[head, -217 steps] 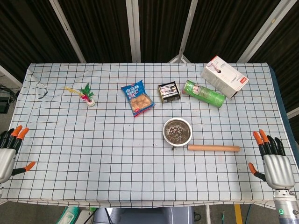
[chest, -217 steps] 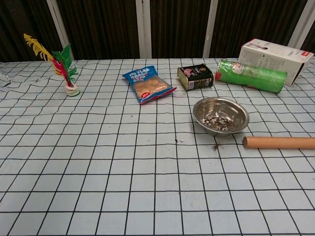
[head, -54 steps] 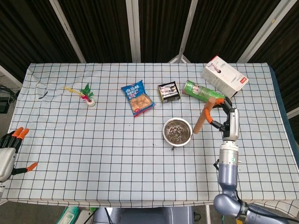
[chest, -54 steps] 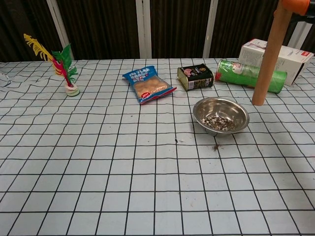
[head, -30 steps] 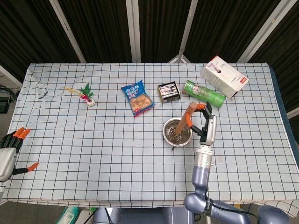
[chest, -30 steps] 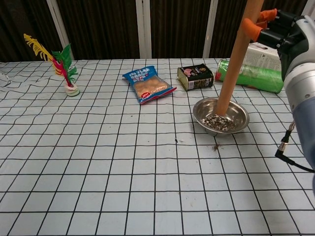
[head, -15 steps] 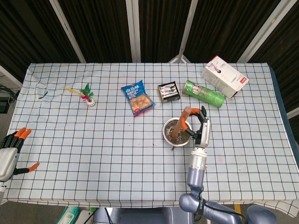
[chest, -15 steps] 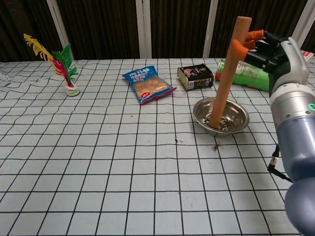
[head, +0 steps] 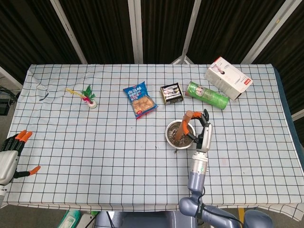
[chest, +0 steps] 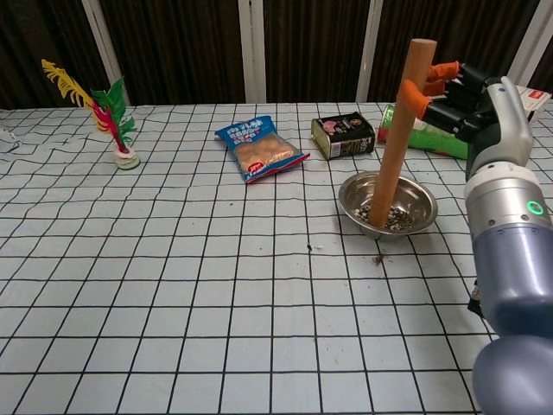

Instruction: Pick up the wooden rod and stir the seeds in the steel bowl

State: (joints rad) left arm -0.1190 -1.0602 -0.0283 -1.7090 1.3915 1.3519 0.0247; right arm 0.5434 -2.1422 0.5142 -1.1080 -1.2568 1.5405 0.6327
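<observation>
Where seeds (chest: 396,217) lie, rod (chest: 396,138) in bowl (chest: 423,197)

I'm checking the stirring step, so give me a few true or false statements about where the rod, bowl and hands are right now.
1. The right hand holds the wooden rod near its top. True.
2. The rod's lower end is in the steel bowl. True.
3. The rod lies flat on the table. False: it stands nearly upright, slightly tilted.
4. The left hand steadies the bowl. False: it is at the table's left edge, holding nothing.
5. The green can stands upright. False: it lies on its side.
</observation>
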